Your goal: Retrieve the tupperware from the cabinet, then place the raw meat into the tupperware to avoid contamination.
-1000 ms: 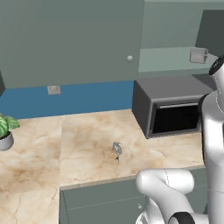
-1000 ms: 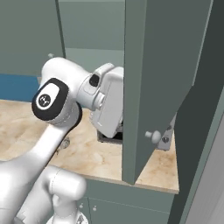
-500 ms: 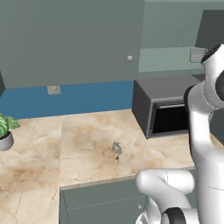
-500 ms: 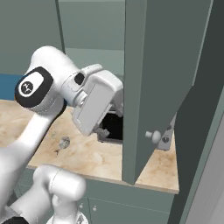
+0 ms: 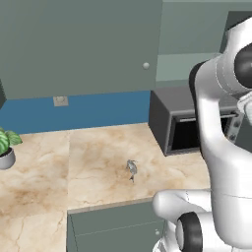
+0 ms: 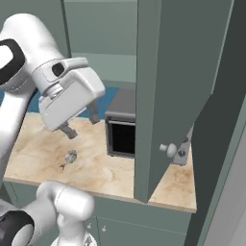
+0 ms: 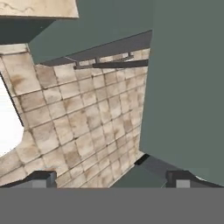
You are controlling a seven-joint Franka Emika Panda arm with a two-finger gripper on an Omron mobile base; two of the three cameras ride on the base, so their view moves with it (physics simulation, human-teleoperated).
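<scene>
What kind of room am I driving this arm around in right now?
A rendered home kitchen, it seems: a marble-look counter carrying a dark microwave, grey-green wall cabinet with one door swung open, and low cabinets beneath.

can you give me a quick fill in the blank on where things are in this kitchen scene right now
1. The tiny grey-and-whitish raw meat lump lies on the marble ____.
2. The grey-green wall cabinet door with a round pale knob stands ____.
3. The dark grey microwave sits under the wall ____.
4. The tool's jaws stand ____, holding nothing.

Missing words: counter; open; cabinet; open
</scene>
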